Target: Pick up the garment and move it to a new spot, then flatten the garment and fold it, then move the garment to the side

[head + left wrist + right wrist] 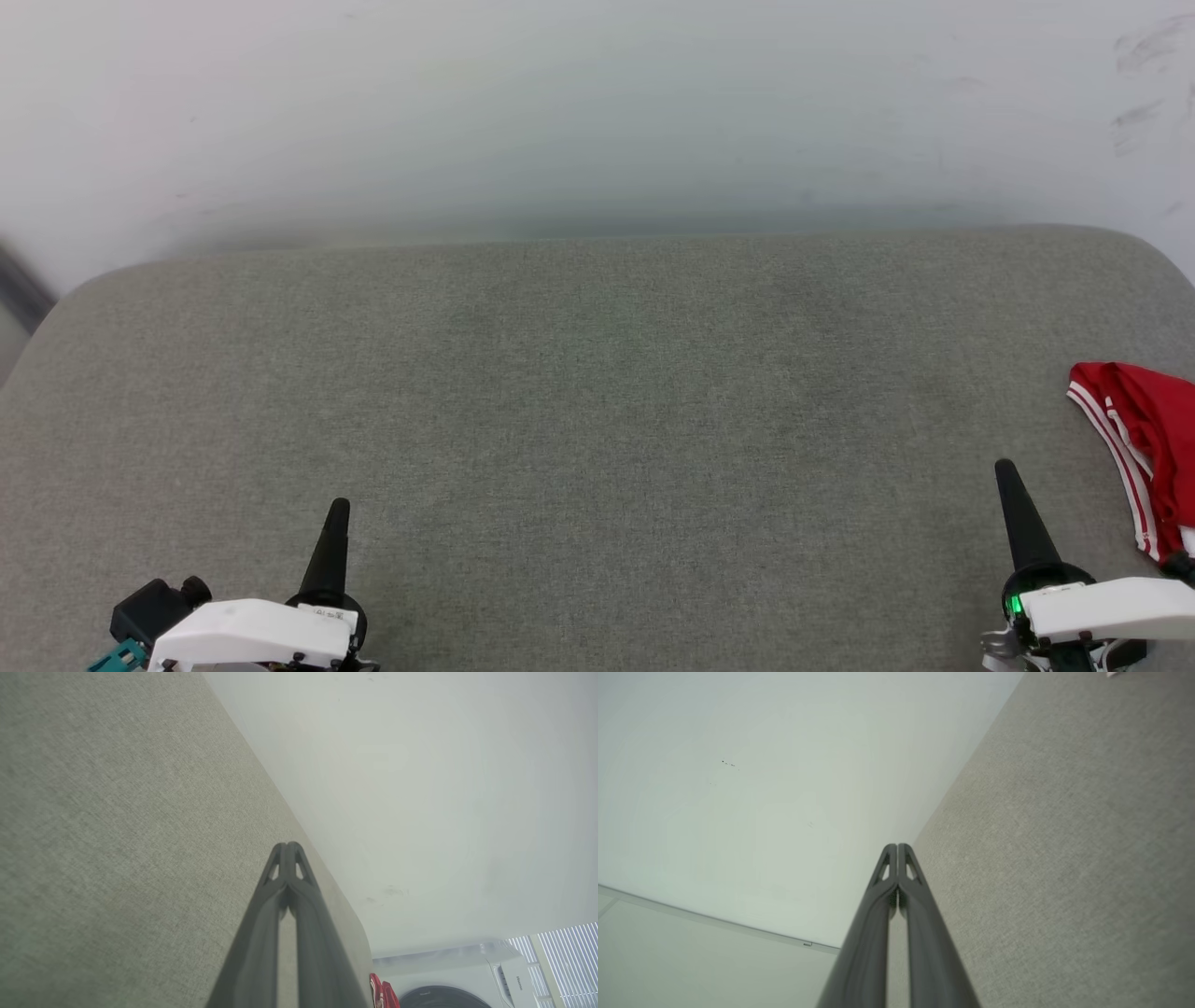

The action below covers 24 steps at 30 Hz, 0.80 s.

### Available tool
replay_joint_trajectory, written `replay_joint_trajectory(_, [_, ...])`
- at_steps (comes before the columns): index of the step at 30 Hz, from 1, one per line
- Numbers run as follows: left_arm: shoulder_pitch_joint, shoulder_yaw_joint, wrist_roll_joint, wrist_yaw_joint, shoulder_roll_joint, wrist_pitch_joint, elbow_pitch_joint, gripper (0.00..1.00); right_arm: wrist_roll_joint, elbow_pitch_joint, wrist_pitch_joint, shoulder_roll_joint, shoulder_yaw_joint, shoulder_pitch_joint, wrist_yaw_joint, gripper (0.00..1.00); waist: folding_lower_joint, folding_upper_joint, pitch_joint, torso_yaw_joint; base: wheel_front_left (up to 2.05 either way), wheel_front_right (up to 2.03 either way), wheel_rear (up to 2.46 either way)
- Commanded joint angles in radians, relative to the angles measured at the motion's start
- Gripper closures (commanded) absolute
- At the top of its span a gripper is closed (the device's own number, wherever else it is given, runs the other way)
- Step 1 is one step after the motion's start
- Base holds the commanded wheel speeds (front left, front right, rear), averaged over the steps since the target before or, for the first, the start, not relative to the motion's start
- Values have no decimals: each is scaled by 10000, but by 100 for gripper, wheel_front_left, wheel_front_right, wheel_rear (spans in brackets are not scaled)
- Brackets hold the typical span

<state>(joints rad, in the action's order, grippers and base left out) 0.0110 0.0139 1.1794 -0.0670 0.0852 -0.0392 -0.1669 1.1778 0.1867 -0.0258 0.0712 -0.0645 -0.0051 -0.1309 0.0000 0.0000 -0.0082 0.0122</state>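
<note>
The garment [1144, 439], red with red-and-white striped trim, lies bunched at the right edge of the grey cushioned surface [597, 420] in the head view, partly cut off by the frame. A small red bit of the garment [380, 994] also peeks out at the bottom of the left wrist view. My right gripper [1005, 467] is shut and empty, just left of the garment and apart from it. At the lower left my left gripper [339, 506] is shut and empty too, far from the garment. Each wrist view shows its own fingertips pressed together: left gripper [288, 845], right gripper [897, 846].
A pale wall [597, 112] rises behind the surface's far edge. In the left wrist view a white washing machine [467, 975] and a slatted blind [565, 961] stand beyond the surface's end. The right wrist view shows a pale wall [668, 961] off the surface's side.
</note>
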Motion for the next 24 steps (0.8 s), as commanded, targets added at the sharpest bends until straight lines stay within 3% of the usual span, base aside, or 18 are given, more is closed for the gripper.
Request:
replay_joint_trajectory(1, [-232,77,268,-76,60,51,5,100,276,-44,49,74,-23,-300,0,100,0,0,3,-3,0,0,0])
replay_joint_trajectory(24, [-699,304,2371,-354,21,594,-367,100,2324,255,594,46,-110,-675,1,100,0,0,49,-52,0,0,0])
